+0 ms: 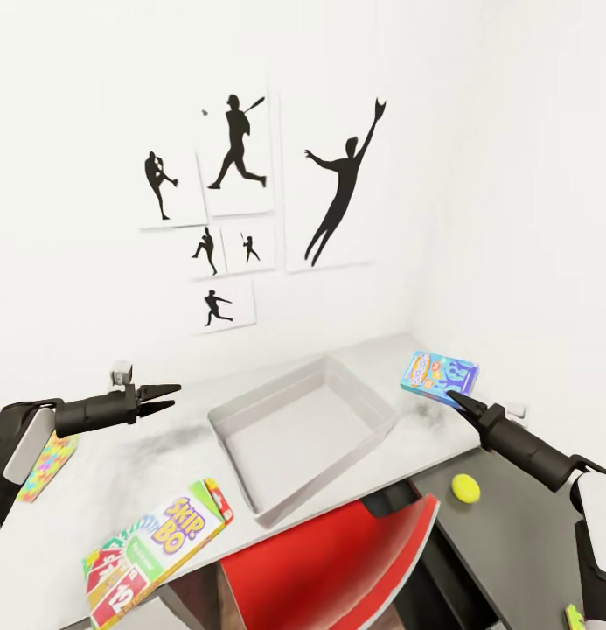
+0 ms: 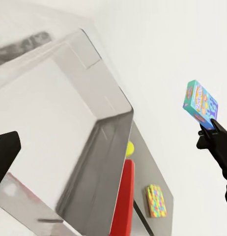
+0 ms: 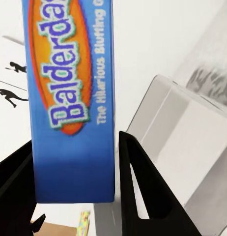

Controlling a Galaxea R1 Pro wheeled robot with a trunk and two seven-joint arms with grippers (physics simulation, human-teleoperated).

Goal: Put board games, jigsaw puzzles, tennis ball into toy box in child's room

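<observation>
The empty light grey toy box [image 1: 303, 437] [image 2: 59, 113] [image 3: 192, 137] stands mid-table. My right gripper [image 1: 454, 400] [image 3: 76, 140] is shut on a blue Balderdash board game [image 1: 438, 374] [image 2: 200, 104] [image 3: 69, 98], held in the air just past the box's right wall. My left gripper [image 1: 167, 395] hovers open and empty left of the box. A Skip-Bo board game [image 1: 154, 551] lies at the table's front left. One jigsaw puzzle [image 1: 47, 464] lies far left, partly behind my left arm. The tennis ball [image 1: 465, 487] [image 2: 129, 147] rests on the lower dark unit; another jigsaw puzzle [image 2: 155, 200] lies nearer to me, to its right.
The pale speckled table [image 1: 119, 464] sits in a corner, white walls behind and to the right, with black silhouette pictures [image 1: 337, 192]. A red chair [image 1: 337, 560] is tucked under the table's front edge. The dark grey side unit [image 1: 512, 534] is lower right.
</observation>
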